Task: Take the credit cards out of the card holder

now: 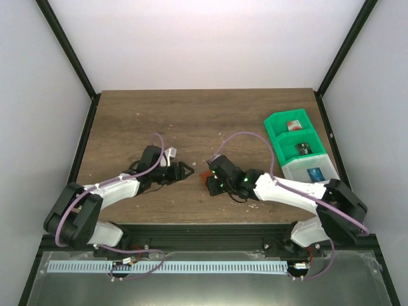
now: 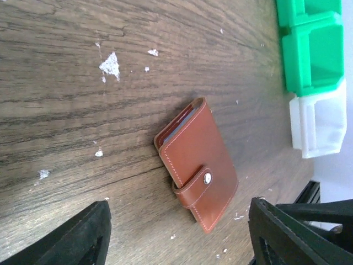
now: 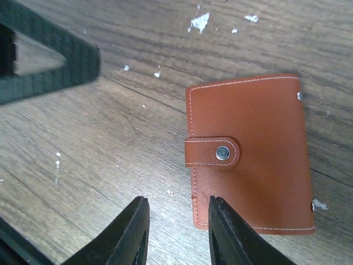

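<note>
We reckon we're at square one: reddish-brown leather card holder (image 3: 248, 154) lies snapped shut on the desk (image 3: 99, 143), left gripper (image 2: 179, 221) and right gripper (image 3: 177, 201) jaws apart.

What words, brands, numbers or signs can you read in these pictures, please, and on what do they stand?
No text can be read in any view.
Card holder: plain leather with a bare metal snap; no brand or mark shows.
Red-white card, dark card and blue card in the bins: any print is too small and blurred to read.
</note>
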Robot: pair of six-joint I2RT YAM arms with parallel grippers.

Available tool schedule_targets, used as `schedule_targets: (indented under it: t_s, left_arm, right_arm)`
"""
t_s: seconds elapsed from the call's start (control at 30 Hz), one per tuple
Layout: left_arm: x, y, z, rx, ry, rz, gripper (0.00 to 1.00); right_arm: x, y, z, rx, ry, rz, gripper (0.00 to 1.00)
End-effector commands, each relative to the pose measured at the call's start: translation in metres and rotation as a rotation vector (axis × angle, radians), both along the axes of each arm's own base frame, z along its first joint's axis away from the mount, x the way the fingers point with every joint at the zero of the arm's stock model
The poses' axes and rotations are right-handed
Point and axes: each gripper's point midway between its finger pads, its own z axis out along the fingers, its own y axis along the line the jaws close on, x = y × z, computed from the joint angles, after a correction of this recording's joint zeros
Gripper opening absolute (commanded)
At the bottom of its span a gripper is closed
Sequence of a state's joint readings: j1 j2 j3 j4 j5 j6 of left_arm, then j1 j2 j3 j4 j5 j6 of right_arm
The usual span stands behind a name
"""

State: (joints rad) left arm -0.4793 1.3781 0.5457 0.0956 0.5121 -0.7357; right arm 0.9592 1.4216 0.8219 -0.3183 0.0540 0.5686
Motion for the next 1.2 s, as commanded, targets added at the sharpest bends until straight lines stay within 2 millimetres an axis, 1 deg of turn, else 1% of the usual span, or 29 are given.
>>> schedule_targets:
  t_s: [0.0,0.03,0.1,0.23,0.33,0.4,0.47,0.53,0.63,0.8,0.9,0.97,1.07,1.17]
  left_arm:
    - [-0.006,-0.01,-0.004,-0.029,0.002,-0.052,0.65]
    - [-0.008,-0.014,-0.005,-0.035,0.005,-0.064,0.62]
    - [-0.011,-0.02,-0.008,-0.044,0.015,-0.08,0.59]
    - [-0.012,-0.034,-0.01,-0.036,0.016,-0.105,0.57]
    - [-0.013,-0.041,-0.013,0.001,0.011,-0.129,0.55]
    - [-0.015,-0.045,-0.014,0.024,0.006,-0.139,0.5]
    - [-0.019,-0.05,-0.014,0.025,0.005,-0.15,0.46]
    - [-0.021,-0.055,-0.011,0.018,0.002,-0.159,0.44]
    - [-0.025,-0.063,-0.01,0.002,0.005,-0.18,0.42]
    - [-0.027,-0.065,-0.02,-0.002,0.022,-0.19,0.37]
    - [-0.029,-0.063,-0.028,0.012,0.032,-0.189,0.34]
    - [-0.03,-0.063,-0.031,0.013,0.037,-0.192,0.32]
    - [-0.03,-0.063,-0.035,0.019,0.039,-0.197,0.28]
    - [-0.028,-0.061,-0.041,0.053,0.04,-0.196,0.26]
  right_arm:
    - [0.014,-0.011,0.018,0.064,-0.062,-0.018,0.32]
    - [0.017,-0.015,0.017,0.072,-0.055,-0.019,0.32]
    - [0.024,-0.024,0.01,0.073,-0.043,-0.028,0.32]
    - [0.036,-0.035,-0.003,0.079,-0.015,-0.037,0.33]
    - [0.041,-0.036,-0.013,0.089,0.014,-0.021,0.33]
    - [0.043,-0.035,-0.021,0.097,0.038,-0.018,0.33]
    - [0.044,-0.036,-0.026,0.099,0.052,-0.022,0.33]
    - [0.048,-0.036,-0.031,0.097,0.049,-0.03,0.34]
    - [0.05,-0.037,-0.044,0.072,0.064,-0.031,0.36]
    - [0.048,-0.041,-0.065,0.039,0.088,-0.038,0.35]
    - [0.045,-0.044,-0.068,0.042,0.089,-0.041,0.33]
    - [0.041,-0.041,-0.063,0.076,0.086,-0.026,0.29]
    - [0.032,-0.035,-0.054,0.144,0.093,0.002,0.19]
    - [0.027,-0.032,-0.05,0.182,0.105,0.012,0.1]
